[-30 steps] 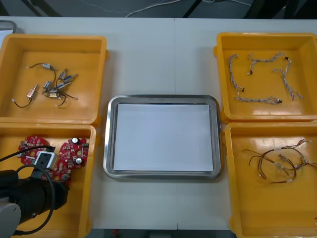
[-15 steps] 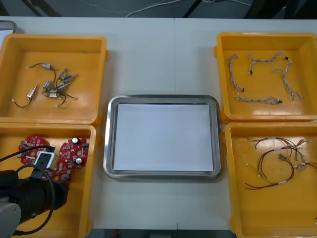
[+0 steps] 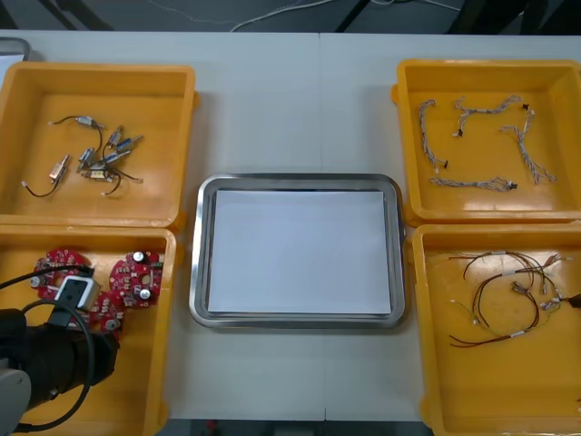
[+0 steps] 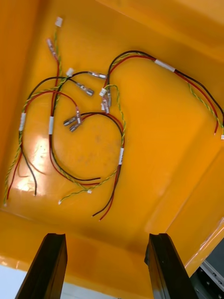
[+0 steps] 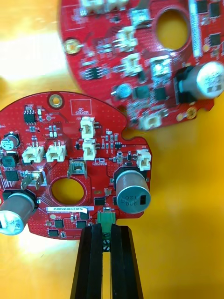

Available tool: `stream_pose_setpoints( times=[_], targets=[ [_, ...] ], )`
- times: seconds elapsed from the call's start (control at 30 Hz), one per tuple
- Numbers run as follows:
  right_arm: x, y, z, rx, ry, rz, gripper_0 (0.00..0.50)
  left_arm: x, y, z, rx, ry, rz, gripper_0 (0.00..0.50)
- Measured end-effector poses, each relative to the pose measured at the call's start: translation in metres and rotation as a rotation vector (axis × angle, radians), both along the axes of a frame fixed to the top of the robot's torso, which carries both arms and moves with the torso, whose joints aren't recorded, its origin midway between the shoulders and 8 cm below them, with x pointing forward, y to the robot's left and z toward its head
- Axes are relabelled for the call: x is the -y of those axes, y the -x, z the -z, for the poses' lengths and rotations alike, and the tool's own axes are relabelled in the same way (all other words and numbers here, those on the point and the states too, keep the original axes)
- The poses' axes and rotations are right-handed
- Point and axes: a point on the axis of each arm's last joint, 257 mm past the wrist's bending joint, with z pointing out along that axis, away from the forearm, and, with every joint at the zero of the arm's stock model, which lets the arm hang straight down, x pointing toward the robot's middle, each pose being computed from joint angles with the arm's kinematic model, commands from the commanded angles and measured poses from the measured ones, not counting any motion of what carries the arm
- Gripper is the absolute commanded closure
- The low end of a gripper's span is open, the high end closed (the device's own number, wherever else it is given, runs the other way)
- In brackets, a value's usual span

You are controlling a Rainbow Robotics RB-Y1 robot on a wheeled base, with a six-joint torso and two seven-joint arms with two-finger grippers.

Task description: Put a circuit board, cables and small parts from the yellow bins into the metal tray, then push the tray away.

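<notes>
My left gripper [image 5: 106, 233] is shut on the edge of a round red circuit board [image 5: 70, 140], pinching its small green connector between the fingers. A second board [image 5: 140, 60] lies just beyond it, partly overlapping. From above, the held board [image 3: 107, 309] sits in the near left yellow bin [image 3: 168, 363], with two more boards [image 3: 136, 272] beside it and my left gripper [image 3: 91, 313] at its near edge. My right gripper [image 4: 105, 261] hangs open over the red, yellow and black cables [image 4: 84, 131] in the near right bin [image 3: 436, 381].
The metal tray [image 3: 295, 179], white inside, lies between the bins. Small metal parts [image 3: 95, 159] with thin wires sit in the far left bin [image 3: 95, 77]. Twisted blue and white cables [image 3: 481, 145] lie in the far right bin [image 3: 490, 68].
My left gripper has shut on the board and drawn back slightly, shifting the board towards the arm. The cables in the near right bin went from bunched to spread out.
</notes>
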Motion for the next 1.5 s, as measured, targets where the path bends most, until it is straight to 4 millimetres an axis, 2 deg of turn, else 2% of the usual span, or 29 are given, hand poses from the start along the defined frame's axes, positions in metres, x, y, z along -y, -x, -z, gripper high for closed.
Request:
stream_pose_setpoints(
  times=[0.27,0.47,0.73,0.9,1.07,1.33,1.5],
  targets=[
    [0.008,0.004,0.032,-0.072,-0.002,0.068,0.000,-0.023,0.015,-0.045,-0.012,-0.050,-0.038,0.500],
    [0.005,-0.001,0.054,-0.095,-0.028,0.097,0.000,-0.020,0.024,-0.071,-0.011,-0.023,-0.030,0.500],
    [0.002,-0.015,0.078,-0.082,-0.092,0.132,0.000,-0.017,0.036,-0.081,-0.094,-0.019,-0.010,0.500],
    [-0.001,-0.023,0.091,-0.074,-0.086,0.091,0.000,-0.009,0.029,-0.092,-0.107,-0.022,0.022,0.500],
    [-0.001,-0.024,0.102,-0.082,-0.088,0.097,0.000,0.001,0.008,-0.114,-0.056,0.010,0.014,0.500],
    [-0.001,-0.029,0.112,-0.071,-0.094,0.125,0.000,0.019,-0.016,-0.149,-0.005,0.178,-0.159,0.500],
    [-0.001,-0.034,0.122,-0.063,-0.090,0.127,0.000,0.025,-0.024,-0.166,0.012,0.180,-0.128,0.500]
  ],
)
